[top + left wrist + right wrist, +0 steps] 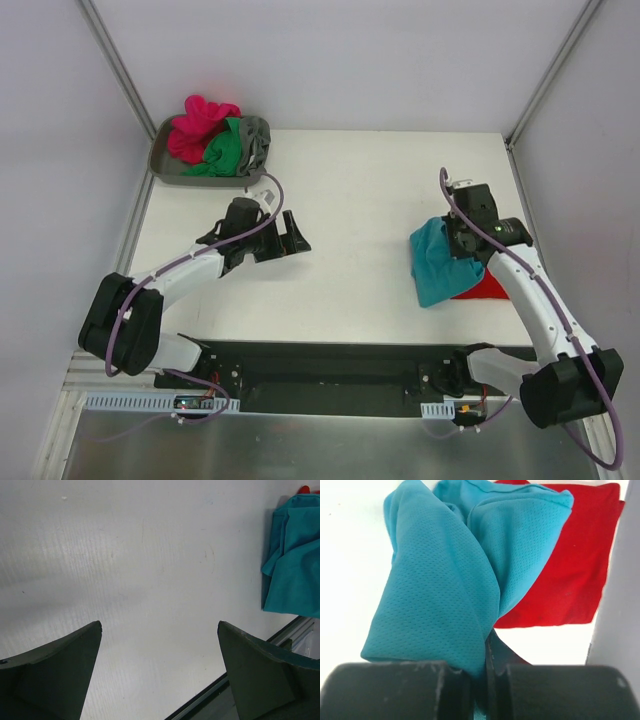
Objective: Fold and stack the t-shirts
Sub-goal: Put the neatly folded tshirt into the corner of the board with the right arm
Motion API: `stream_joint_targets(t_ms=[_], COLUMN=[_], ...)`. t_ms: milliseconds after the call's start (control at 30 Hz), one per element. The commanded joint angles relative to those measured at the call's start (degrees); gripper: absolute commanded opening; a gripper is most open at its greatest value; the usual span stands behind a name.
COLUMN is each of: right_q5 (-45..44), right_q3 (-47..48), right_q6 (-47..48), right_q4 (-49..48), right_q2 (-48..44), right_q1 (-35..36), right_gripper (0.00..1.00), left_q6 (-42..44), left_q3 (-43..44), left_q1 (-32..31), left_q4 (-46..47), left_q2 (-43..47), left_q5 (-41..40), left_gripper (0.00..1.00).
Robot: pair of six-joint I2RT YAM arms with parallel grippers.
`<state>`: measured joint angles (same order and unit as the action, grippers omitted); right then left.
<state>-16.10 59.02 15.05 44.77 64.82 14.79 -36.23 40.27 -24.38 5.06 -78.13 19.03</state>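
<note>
Red t-shirt [570, 555] folded; right gripper [485, 676] pinches teal t-shirt [445, 580] above it (left gripper [160, 626] spread, empty); three t-shirts [215, 135] await in tray [159, 160]

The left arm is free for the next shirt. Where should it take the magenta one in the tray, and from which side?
Probably its bunched top, pinched from straight above: the magenta shirt heaps higher than the tray rim, and the green shirt lies against its near side.
</note>
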Motion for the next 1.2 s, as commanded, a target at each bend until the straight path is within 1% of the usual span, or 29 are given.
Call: stream_joint_targets(t_ms=[0, 133, 333, 433, 600, 700, 900, 1000, 1100, 1167], right_q5=[-1.5, -3.4, -2.8, -0.2, 1.2, 3.2, 2.2, 3.3, 5.8, 9.1], right_q3=[6.1, 10.8, 16.6, 17.6, 17.9, 16.7, 16.4, 16.4, 14.5, 15.0], right_q6=[4.6, 5.7, 6.9, 7.9, 9.5, 10.3, 11.2, 11.9, 13.0, 12.5], right_q4=[7.2, 11.7, 15.9, 16.3, 16.8, 13.9, 8.1, 5.3, -0.2, -1.3], right_q2=[-0.7, 0.2, 2.0, 2.4, 4.3, 5.9, 10.1, 12.3, 14.3, 16.7], right_q1=[-1.1, -2.3, -4.5, -5.9, -9.1, -11.2, -16.8, -19.2, -21.9, -24.4], right_gripper=[0.00, 0.00, 0.00, 0.01, 0.00, 0.00, 0.01, 0.01, 0.00, 0.01], left_q6=[2.7, 3.0, 3.3, 3.4, 3.3, 3.4, 3.5, 3.5, 3.6, 3.7], left_q3=[2.9, 2.7, 2.6, 2.4, 2.3, 2.3, 2.1, 2.3, 2.4, 2.3], left_q1=[0.0, 0.0, 0.4, 0.5, 0.6, 0.7, 0.9, 1.0, 1.2, 1.3], left_q4=[-2.2, -2.4, -2.7, -2.7, -2.8, -2.9, -3.0, -3.2, -3.3, -3.3], left_q2=[-0.7, -0.8, -0.5, -0.4, -0.7, -1.0, -1.1, -1.4, -1.6, -1.6], left_q5=[-1.4, -1.4, -1.5, -1.7, -1.7, -1.7, -2.2, -2.4, -2.4, -2.4], left_gripper=[0.99, 0.99, 0.99, 0.99, 0.99, 0.99, 0.99, 0.99, 0.99, 0.99])
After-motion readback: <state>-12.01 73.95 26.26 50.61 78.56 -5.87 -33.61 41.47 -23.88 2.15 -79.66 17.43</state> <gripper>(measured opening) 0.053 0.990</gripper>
